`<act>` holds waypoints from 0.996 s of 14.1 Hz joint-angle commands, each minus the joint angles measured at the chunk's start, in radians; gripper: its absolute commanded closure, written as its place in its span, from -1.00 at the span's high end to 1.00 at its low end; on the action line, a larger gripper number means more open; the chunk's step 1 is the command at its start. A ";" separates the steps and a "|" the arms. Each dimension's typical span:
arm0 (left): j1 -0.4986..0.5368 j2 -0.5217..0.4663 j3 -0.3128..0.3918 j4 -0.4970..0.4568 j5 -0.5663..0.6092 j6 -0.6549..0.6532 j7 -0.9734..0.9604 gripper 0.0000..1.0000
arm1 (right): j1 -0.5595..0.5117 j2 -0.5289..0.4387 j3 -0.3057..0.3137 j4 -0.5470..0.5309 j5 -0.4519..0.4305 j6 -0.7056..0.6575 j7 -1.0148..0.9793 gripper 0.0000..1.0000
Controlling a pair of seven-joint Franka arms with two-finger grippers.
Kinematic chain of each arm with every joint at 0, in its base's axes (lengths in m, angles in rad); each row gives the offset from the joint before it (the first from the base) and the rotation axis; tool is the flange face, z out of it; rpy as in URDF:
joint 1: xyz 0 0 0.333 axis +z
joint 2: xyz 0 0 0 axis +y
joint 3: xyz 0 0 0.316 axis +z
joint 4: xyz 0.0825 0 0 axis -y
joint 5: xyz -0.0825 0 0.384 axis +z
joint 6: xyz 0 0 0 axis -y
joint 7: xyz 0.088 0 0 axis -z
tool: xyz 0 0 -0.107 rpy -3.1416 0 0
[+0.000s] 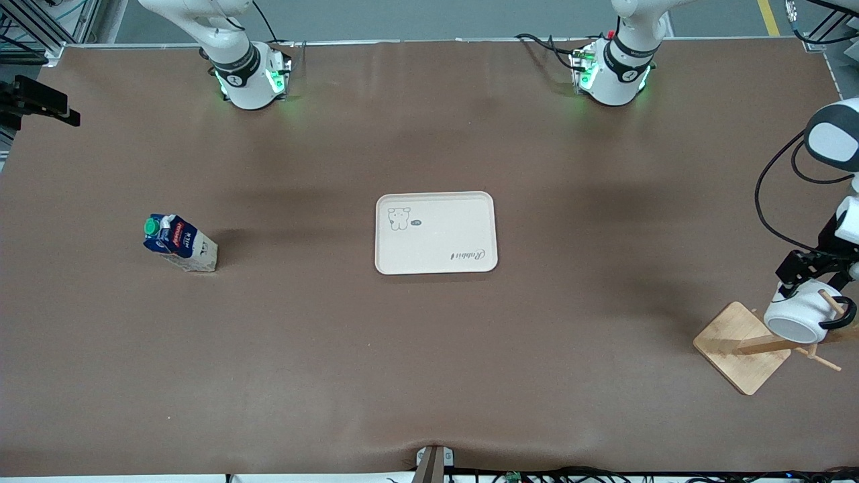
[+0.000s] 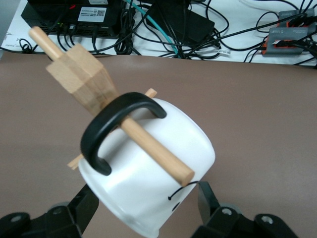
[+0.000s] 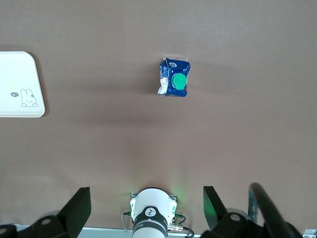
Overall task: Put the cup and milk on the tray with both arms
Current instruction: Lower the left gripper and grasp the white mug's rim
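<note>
The glossy white ceramic mug [image 1: 797, 315] hung by its black loop handle on a round wooden peg of the pale wooden mug rack [image 1: 755, 349] at the left arm's end of the table, and the left gripper [image 2: 143, 201] had its black fingers spread either side of the mug's smooth wall. The right gripper [image 3: 146, 203] waited high above the table, fingers wide and holding nothing. The gable-top milk carton [image 1: 180, 243] stood upright toward the right arm's end, well apart from the flat cream rounded-corner tray [image 1: 436, 233] at mid-table.
</note>
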 commanded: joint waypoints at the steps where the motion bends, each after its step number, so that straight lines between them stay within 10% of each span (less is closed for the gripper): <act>1: 0.001 0.007 -0.024 0.011 -0.037 0.027 0.025 0.60 | -0.023 -0.003 0.011 -0.001 0.020 -0.009 0.003 1.00; 5: 0.000 0.007 -0.025 0.011 -0.037 0.032 0.025 0.16 | -0.023 -0.003 0.011 -0.001 0.020 -0.009 0.003 1.00; 9: 0.000 -0.001 -0.032 0.009 -0.037 0.032 0.034 -0.71 | -0.023 -0.002 0.011 -0.001 0.020 -0.007 0.001 1.00; 14: 0.000 -0.003 -0.045 0.020 -0.037 0.032 0.034 -1.00 | -0.023 -0.002 0.011 -0.001 0.020 -0.007 0.001 1.00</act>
